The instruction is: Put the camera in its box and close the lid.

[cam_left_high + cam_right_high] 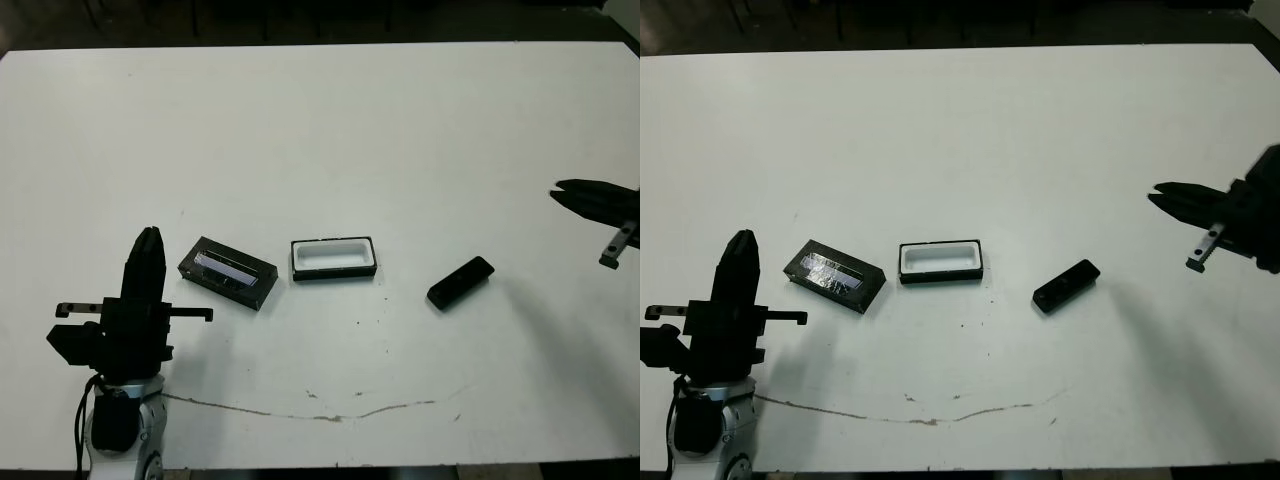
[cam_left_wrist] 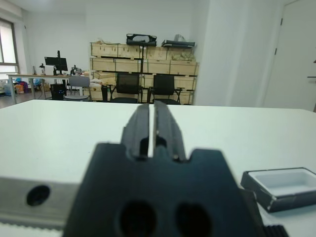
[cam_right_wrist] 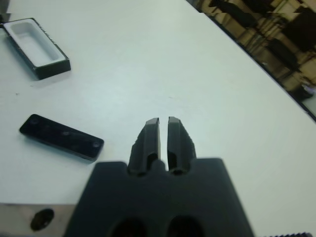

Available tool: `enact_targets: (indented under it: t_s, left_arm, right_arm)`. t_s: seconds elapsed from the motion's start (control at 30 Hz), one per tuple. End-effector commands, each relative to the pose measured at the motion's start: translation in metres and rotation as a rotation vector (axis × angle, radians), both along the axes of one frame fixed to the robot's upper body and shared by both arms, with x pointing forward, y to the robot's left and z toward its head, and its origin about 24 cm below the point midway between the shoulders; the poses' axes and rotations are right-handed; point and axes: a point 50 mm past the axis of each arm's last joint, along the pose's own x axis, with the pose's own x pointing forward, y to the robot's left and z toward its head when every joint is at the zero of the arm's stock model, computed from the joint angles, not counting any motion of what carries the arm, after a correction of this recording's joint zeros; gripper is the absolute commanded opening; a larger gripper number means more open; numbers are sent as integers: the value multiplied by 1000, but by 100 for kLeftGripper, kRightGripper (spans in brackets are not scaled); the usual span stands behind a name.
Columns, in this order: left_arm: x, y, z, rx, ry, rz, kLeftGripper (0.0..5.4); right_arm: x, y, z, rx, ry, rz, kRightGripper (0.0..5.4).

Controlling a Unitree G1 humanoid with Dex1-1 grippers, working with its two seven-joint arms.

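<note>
The box [image 1: 333, 258], a black tray with a white lining, lies open and empty at the table's middle. To its left the lid [image 1: 228, 272] lies flat with its glossy window strip up. The camera [image 1: 461, 282], a slim black bar, rests on the table to the box's right, also seen in the right wrist view as the camera [image 3: 61, 137]. My left gripper [image 1: 148, 240] stands shut and empty, left of the lid, near the front edge. My right gripper [image 1: 562, 191] hovers shut and empty at the far right, well apart from the camera.
The white table [image 1: 320, 130] stretches bare behind the three objects. A thin dark crack line [image 1: 330, 412] runs along the front. Beyond the table, chairs and stacked wooden crates [image 2: 143, 59] show in the left wrist view.
</note>
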Motion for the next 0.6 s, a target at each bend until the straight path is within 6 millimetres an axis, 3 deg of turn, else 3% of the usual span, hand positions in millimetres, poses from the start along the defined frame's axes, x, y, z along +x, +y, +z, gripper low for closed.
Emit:
enact_targets:
  t_s: [0.03,0.17,0.27,0.6]
  left_arm:
    - [-4,2,-7,20,39,7,1]
    - [-5,2,-7,23,44,18,1]
    - [-5,2,-7,16,51,15,0]
    - [-6,4,-8,22,51,17,0]
  right_arm:
    - [11,1,0,-2,103,54,0]
    - [20,16,7,-60,206,103,0]
    - [25,35,14,-174,299,171,31]
    - [29,82,21,-511,339,557,194]
